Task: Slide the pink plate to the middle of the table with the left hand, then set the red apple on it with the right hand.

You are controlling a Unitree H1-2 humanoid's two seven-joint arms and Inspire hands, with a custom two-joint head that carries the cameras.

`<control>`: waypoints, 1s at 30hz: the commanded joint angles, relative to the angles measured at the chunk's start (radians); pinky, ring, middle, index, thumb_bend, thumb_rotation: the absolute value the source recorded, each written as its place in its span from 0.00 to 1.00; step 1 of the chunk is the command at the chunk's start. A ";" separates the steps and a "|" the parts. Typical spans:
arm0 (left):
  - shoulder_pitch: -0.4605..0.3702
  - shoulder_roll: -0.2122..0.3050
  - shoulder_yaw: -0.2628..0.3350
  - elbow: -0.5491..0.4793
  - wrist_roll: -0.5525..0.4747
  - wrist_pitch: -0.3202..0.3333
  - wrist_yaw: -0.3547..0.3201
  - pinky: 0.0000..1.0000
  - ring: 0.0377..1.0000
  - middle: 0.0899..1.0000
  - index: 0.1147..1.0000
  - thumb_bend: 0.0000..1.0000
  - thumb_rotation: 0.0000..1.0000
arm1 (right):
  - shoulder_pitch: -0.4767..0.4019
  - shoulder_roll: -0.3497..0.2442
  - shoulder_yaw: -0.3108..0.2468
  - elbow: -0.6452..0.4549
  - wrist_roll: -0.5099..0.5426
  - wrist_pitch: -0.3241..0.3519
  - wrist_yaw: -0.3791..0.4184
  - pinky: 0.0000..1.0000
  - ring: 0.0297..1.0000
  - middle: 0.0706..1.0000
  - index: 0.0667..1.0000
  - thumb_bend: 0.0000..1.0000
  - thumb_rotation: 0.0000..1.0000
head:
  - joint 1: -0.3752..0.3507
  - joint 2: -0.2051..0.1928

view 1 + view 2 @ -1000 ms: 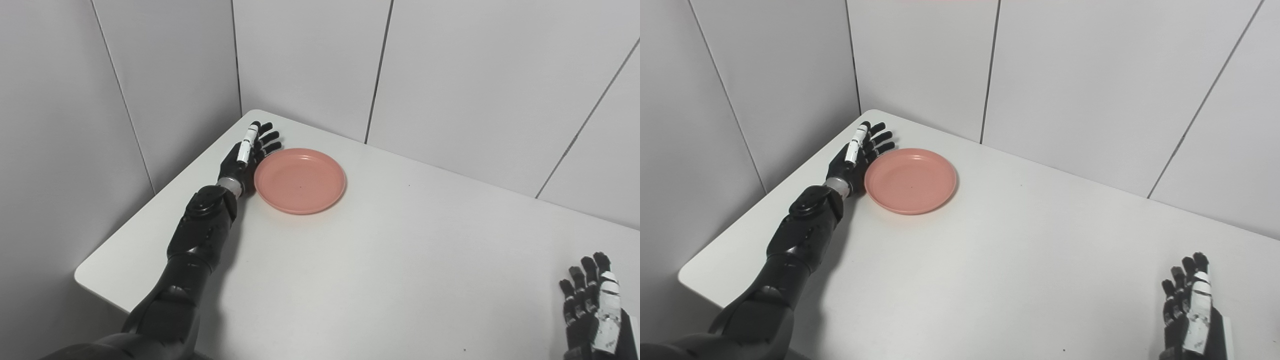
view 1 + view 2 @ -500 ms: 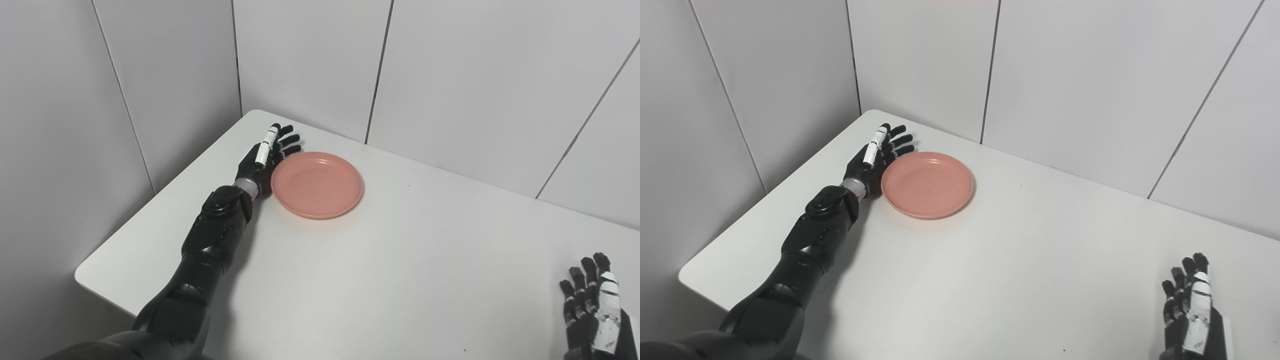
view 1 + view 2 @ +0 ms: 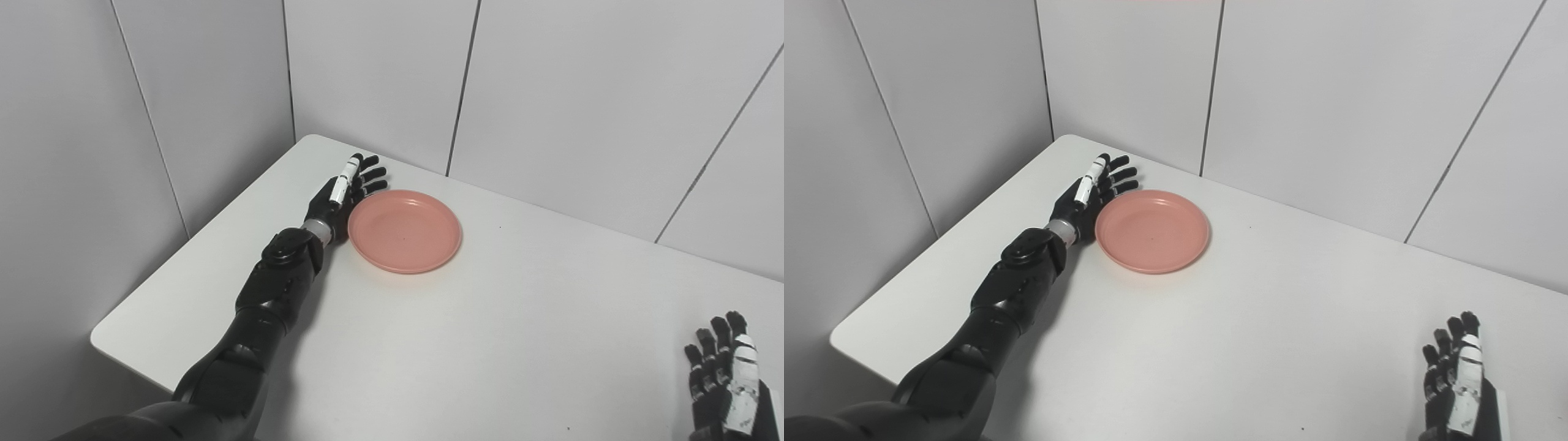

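The pink plate (image 3: 404, 230) lies flat on the white table (image 3: 490, 343), in its far left part. My left hand (image 3: 343, 193) rests open against the plate's left rim, fingers stretched out toward the back wall. At the bottom right corner my right hand (image 3: 726, 383) stands open above the table, fingers up, holding nothing. No red apple shows in either eye view.
Grey wall panels (image 3: 551, 92) close the table in at the back and on the left. The table's rounded near-left corner (image 3: 101, 335) is in view.
My left hand has pushed the plate to the right across the table, and the arm has followed it. The right hand has not moved.
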 commanded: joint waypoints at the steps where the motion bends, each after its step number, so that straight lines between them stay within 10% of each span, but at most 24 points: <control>1: 0.002 -0.017 -0.011 0.011 0.011 0.023 0.001 0.87 0.86 0.86 0.85 0.32 1.00 | -0.016 0.003 0.003 -0.023 -0.004 -0.036 0.006 1.00 1.00 1.00 1.00 0.07 1.00 | -0.003 0.003; 30: 0.055 -0.108 -0.045 -0.075 0.032 0.049 0.011 0.84 0.83 0.84 0.82 0.36 1.00 | -0.020 -0.001 0.010 0.017 -0.023 -0.073 0.020 1.00 1.00 1.00 1.00 0.14 1.00 | -0.070 0.044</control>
